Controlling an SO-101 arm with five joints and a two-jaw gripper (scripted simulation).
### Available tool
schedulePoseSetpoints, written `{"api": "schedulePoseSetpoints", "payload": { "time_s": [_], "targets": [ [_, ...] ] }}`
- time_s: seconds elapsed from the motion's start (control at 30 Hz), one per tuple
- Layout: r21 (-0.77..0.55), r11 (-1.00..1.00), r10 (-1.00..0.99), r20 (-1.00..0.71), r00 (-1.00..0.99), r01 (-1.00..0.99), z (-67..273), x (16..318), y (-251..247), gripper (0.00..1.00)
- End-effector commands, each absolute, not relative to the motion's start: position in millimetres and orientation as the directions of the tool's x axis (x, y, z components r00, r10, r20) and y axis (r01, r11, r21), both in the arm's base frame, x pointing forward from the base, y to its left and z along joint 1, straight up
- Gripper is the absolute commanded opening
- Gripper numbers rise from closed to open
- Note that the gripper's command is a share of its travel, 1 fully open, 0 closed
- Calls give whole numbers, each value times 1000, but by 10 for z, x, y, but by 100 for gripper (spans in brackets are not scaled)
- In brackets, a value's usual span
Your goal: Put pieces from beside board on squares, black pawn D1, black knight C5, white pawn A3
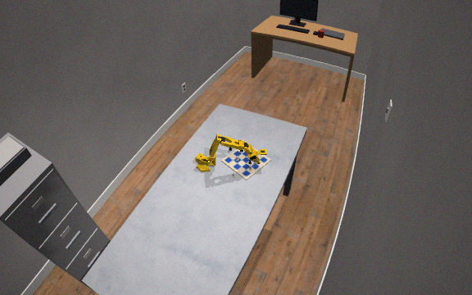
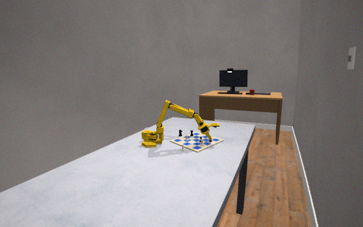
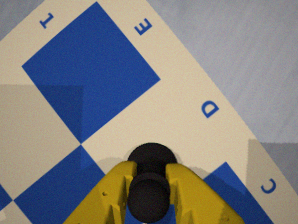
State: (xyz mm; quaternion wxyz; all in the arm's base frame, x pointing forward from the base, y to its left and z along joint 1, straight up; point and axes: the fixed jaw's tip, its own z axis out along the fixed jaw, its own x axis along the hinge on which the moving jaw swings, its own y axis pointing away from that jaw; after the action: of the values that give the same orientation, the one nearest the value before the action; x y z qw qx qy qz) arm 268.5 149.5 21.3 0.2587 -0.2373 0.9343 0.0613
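On the grey desk (image 2: 112, 176) the yellow arm (image 2: 181, 110) reaches right from its base over the blue-and-cream board (image 2: 184, 143). At the board's far right edge the claw (image 3: 150, 196) is clamped on the black pawn (image 3: 149, 192), whose round foot sits over the cream square by the letter D, in the row marked 1.

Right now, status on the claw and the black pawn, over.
Claw shut on black pawn. Pawn over the board's D-file edge square. Nothing in the way there.
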Motion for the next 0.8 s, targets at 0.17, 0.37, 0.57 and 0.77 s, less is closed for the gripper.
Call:
{"api": "schedulePoseSetpoints", "payload": {
  "time_s": [0.17,0.37,0.57,0.77],
  "targets": [
    [-5,877,-409,-529,-744,-480,349,2727,1549,0],
    [-5,878,-409,-529,-744,-480,363,2734,1552,0],
    [-5,878,-409,-529,-744,-480,360,2734,1552,0],
    [-5,878,-409,-529,-744,-480,345,2734,1553,0]
  ]
}}
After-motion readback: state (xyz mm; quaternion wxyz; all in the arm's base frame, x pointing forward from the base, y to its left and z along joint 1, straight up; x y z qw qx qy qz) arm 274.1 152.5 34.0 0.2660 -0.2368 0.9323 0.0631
